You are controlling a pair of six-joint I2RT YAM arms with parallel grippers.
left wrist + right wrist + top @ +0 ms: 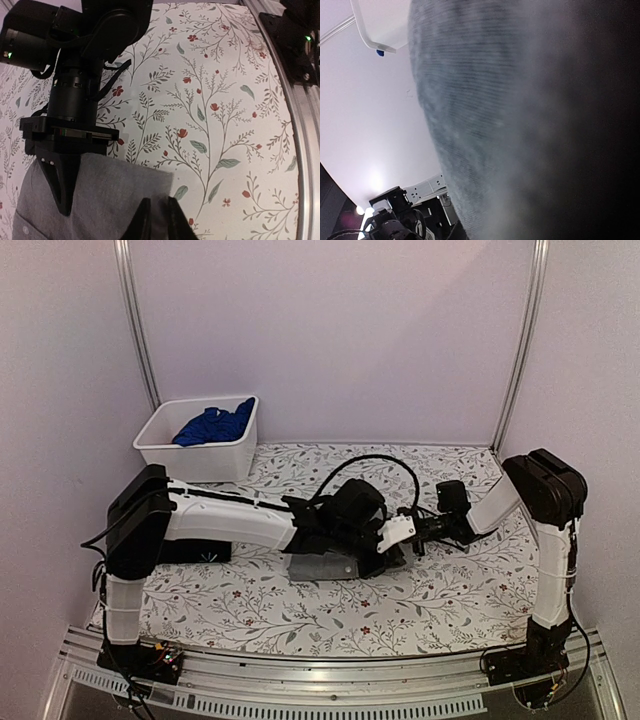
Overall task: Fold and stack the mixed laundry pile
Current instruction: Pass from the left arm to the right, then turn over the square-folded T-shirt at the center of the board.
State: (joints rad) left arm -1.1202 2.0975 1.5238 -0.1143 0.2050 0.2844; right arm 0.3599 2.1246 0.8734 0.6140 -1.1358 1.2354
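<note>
Bottom of frame: metal rail (300, 680) edging the floral table (250, 610). Mid-frame: grey shirt (322, 568) lying flat, left gripper (159, 215) slightly open above its edge; right gripper (60, 195) beside, finger state impossible to tell. Keep that edge taut, fold squarely. Upper left: white bin (150, 445) holding blue garment (212, 426).
</note>
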